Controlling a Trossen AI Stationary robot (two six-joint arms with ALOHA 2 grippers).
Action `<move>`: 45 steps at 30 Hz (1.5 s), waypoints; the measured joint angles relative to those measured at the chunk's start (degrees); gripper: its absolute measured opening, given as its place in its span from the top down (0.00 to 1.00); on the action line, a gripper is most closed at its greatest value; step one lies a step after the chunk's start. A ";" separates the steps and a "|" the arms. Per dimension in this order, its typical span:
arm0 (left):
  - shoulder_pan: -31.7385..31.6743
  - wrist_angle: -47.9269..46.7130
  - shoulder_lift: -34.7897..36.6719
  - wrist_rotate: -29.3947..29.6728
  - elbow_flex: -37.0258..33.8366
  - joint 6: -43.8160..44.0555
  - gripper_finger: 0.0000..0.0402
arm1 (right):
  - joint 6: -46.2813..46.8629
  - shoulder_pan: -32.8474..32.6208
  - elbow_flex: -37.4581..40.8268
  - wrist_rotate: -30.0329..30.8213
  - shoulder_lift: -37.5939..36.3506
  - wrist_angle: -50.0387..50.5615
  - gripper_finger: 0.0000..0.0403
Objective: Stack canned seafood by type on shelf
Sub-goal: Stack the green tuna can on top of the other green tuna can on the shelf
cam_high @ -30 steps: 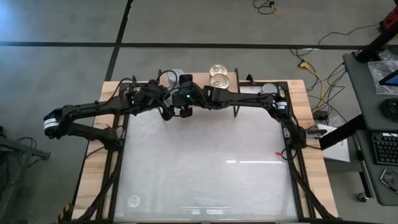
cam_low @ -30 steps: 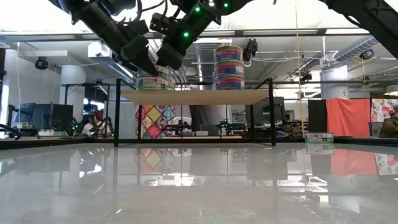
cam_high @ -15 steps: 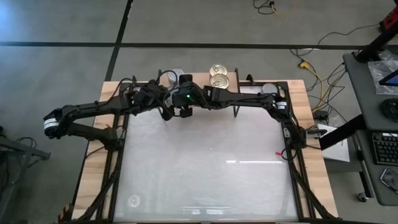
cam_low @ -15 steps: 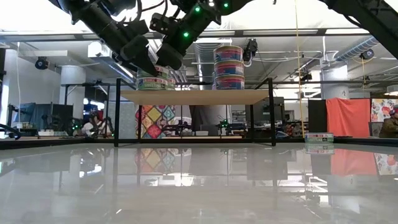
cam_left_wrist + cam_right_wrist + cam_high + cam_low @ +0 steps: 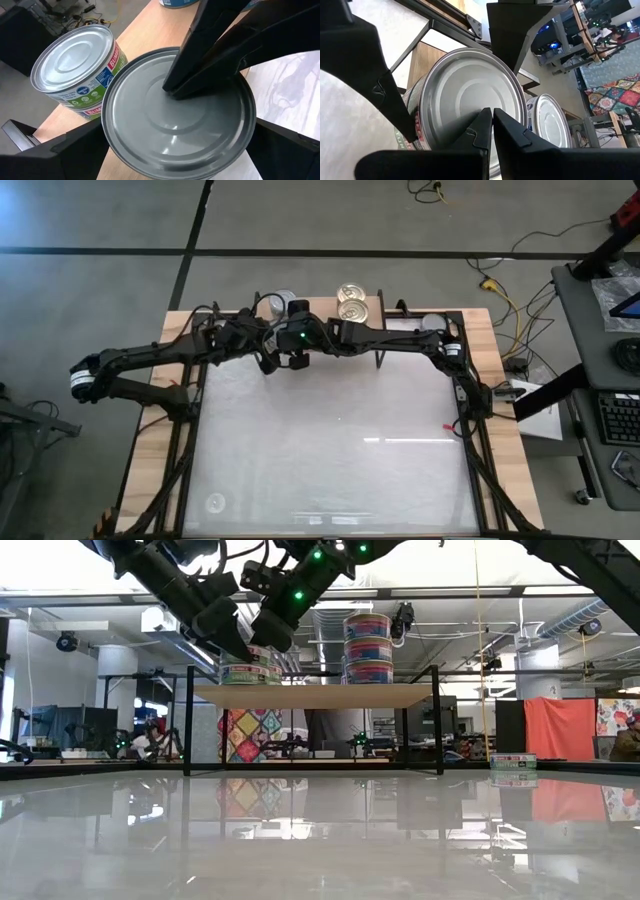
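The shelf [image 5: 310,695] stands at the table's far edge. At its left end a silver-lidded can [image 5: 150,135] sits between the fingers of my open left gripper [image 5: 180,150]; whether those fingers touch its sides I cannot tell. What that can rests on is hidden. My right gripper [image 5: 492,117] is shut, with its tips on this can's lid. Just beyond stands a second silver-lidded can [image 5: 70,65], on top of another can. A stack of gold-lidded cans [image 5: 368,645] stands on the shelf's right half. My right gripper presses its shut fingertips [image 5: 172,87] onto the front silver can's lid [image 5: 465,90], near the lid's middle. The fingers slant down onto it from the table's right and near side. The can stays upright with its lid up.
One more can [image 5: 512,762] stands on the tabletop at the far right, beside the shelf's black leg [image 5: 438,720]. Both arms crowd the shelf's left end [image 5: 285,335]. The white tabletop [image 5: 330,450] stretches toward the near edge.
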State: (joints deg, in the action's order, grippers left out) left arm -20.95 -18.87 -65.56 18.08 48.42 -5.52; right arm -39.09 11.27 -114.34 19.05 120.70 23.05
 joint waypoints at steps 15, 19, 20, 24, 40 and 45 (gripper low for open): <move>-0.04 5.37 0.50 -1.07 -2.73 1.40 0.00 | -0.54 0.02 0.02 -0.04 0.00 0.63 0.97; -0.06 11.51 1.75 -1.06 -6.46 1.72 0.00 | -0.58 0.04 0.02 -0.22 0.00 0.70 0.97; -0.07 12.82 2.12 -1.02 -7.30 1.69 0.00 | -0.57 0.04 0.02 -0.34 0.00 0.69 0.97; -0.07 17.37 4.32 -0.94 -10.57 1.44 0.00 | -0.57 0.04 0.02 -0.66 0.00 0.39 0.97; -0.61 30.68 9.60 -1.31 -20.33 1.13 0.00 | 0.07 0.40 -0.02 -1.65 0.07 1.34 0.97; -1.82 26.41 9.70 0.42 -18.02 1.59 0.00 | 0.09 0.87 -0.02 -0.73 0.02 2.56 0.98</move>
State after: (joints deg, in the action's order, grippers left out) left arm -22.77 7.54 -55.86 18.50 30.40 -3.93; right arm -39.00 12.14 -114.37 18.32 120.73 25.61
